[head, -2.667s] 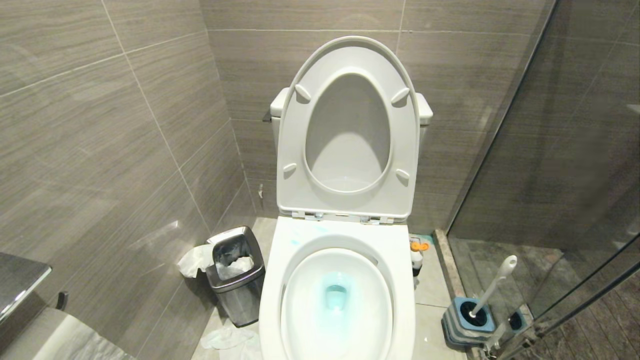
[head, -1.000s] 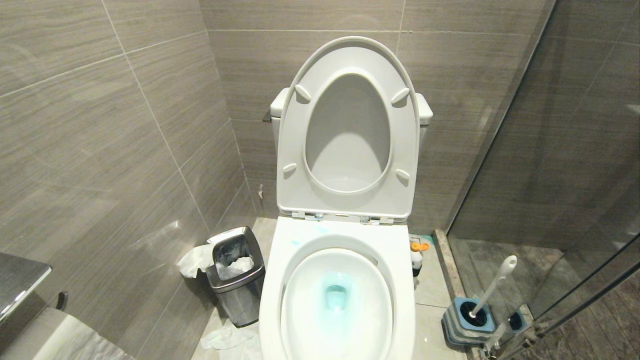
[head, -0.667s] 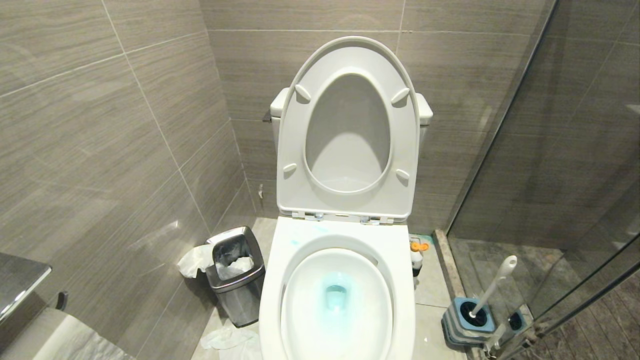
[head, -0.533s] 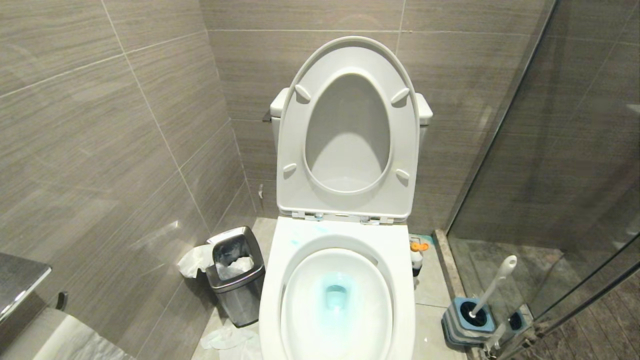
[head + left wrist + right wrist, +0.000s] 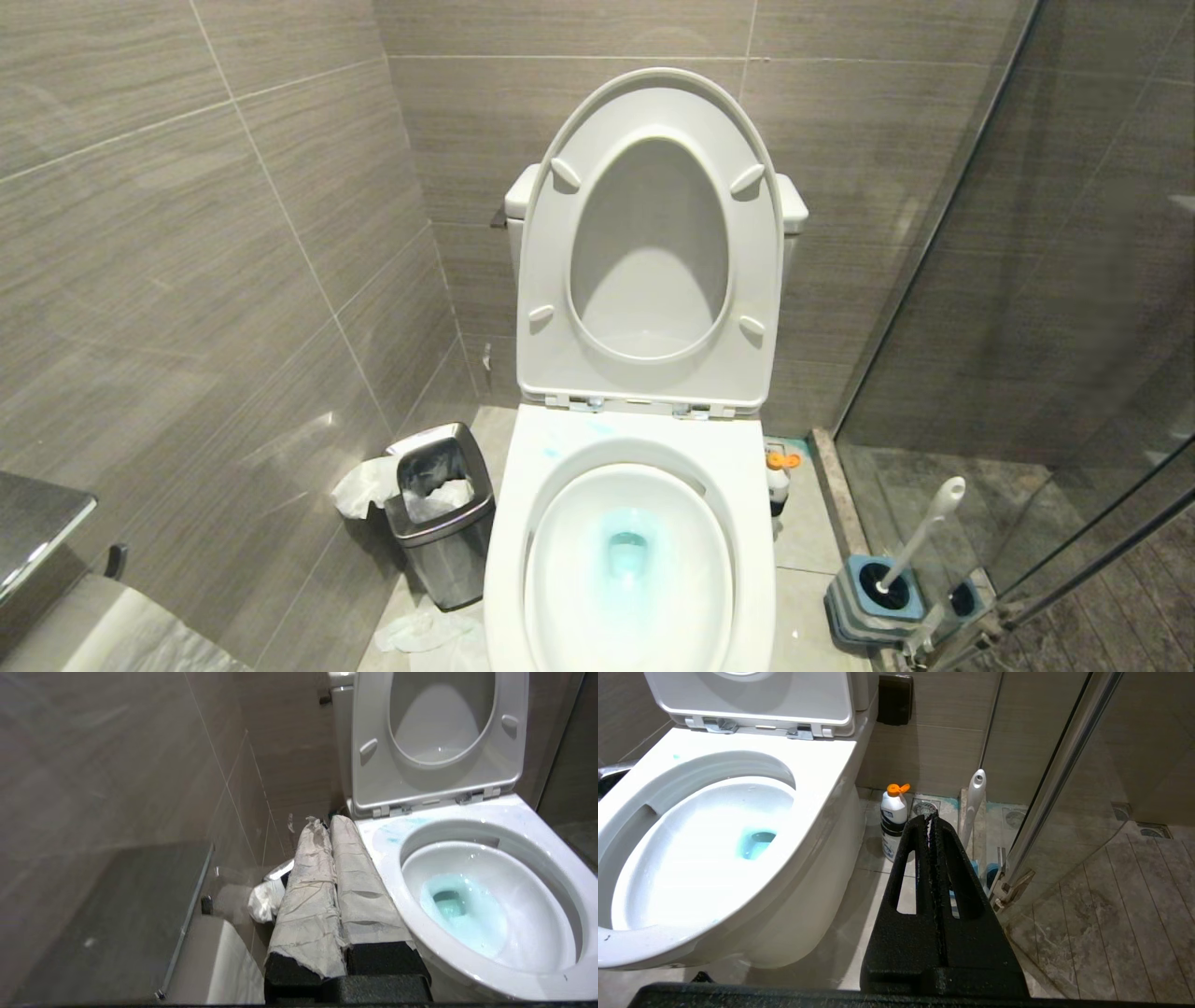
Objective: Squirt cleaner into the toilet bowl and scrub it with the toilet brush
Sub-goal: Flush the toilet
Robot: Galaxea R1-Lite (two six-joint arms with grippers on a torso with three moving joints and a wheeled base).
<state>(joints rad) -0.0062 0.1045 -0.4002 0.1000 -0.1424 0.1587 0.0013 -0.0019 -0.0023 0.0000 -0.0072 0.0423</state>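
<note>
The toilet bowl stands in the middle with its seat and lid raised, and the water at its bottom is blue. The cleaner, a white bottle with an orange cap, stands on the floor right of the toilet. The toilet brush leans in its square blue-grey holder further right. Neither arm shows in the head view. My left gripper, its fingers wrapped in grey tape, is shut and empty beside the bowl's left rim. My right gripper is shut and empty, pointing towards the cleaner and the brush handle.
A steel waste bin with crumpled paper stands left of the toilet, and more paper lies on the floor. A tiled wall closes the left side. A glass shower partition closes the right. A paper roll sits under a metal shelf.
</note>
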